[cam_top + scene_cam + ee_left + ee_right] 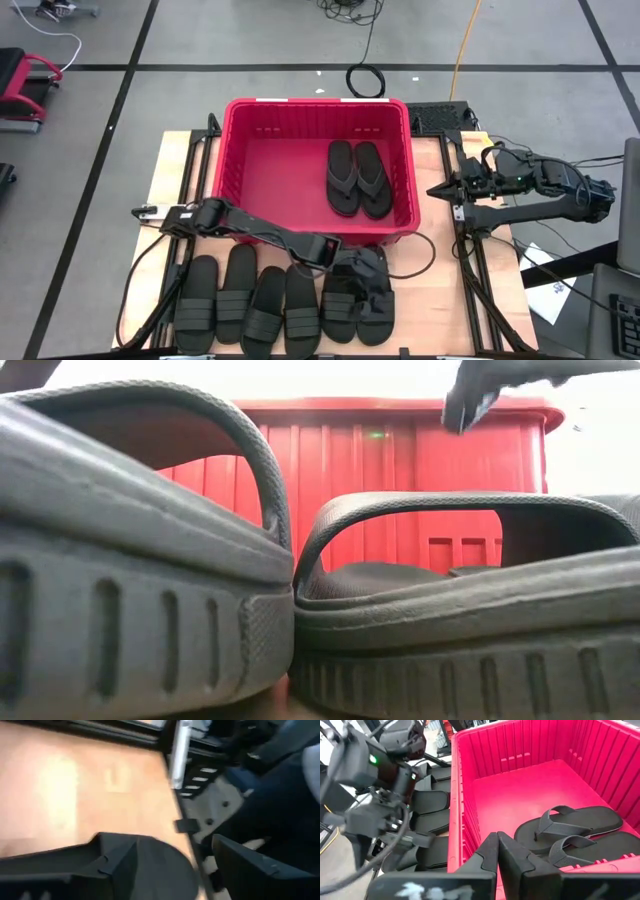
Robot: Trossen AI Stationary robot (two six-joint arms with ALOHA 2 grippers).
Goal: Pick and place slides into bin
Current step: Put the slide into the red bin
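The red bin (315, 102) stands at the middle of the table, and two thong slides (357, 178) lie flat on its floor at the right; they also show in the right wrist view (570, 827). Several band slides (265, 300) lie side by side along the near edge and fill the low view (450, 590). My left gripper (368, 266) is over the middle of the rightmost slides. In its wrist view (202, 845) a gap shows between the fingers. My right gripper (435, 188) is shut and empty, just outside the bin's right wall.
My left arm's black cable (425, 255) loops above the table right of the slides. Dark frame rails (470, 270) run along the table's right side. The bin's near wall (400, 460) rises just behind the slide row. The bin's left half (270, 170) is bare.
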